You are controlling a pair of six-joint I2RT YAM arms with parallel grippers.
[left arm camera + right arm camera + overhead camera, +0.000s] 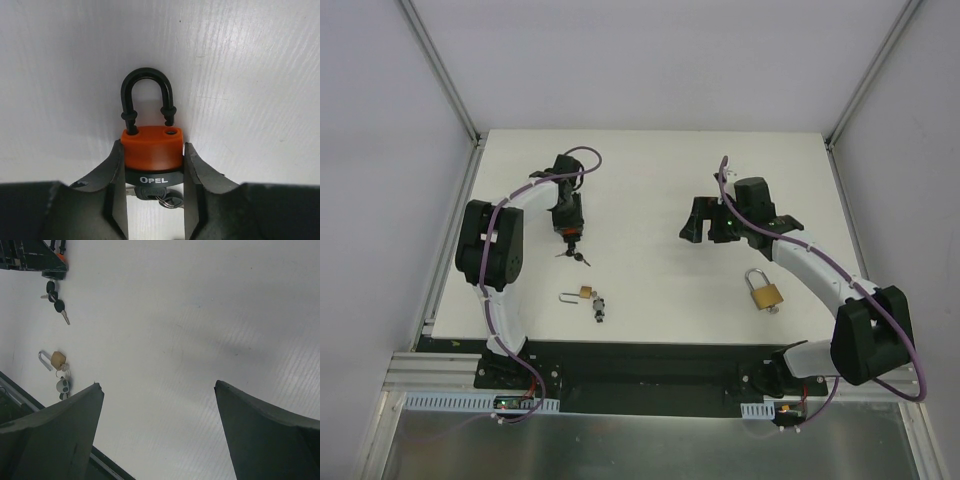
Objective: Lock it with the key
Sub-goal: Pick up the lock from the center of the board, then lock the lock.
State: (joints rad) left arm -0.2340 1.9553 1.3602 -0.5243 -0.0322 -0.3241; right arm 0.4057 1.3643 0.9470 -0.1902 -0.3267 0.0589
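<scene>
The keys (159, 196) below the orange padlock (152, 147) are in plain view, their blades showing.

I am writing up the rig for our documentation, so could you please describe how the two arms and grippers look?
The left arm and right arm share white links, bulky black joint housings and black bases. A purple cable loops along each. The left gripper and right gripper are black, with broad tapering fingers. I see no markings on them.
</scene>
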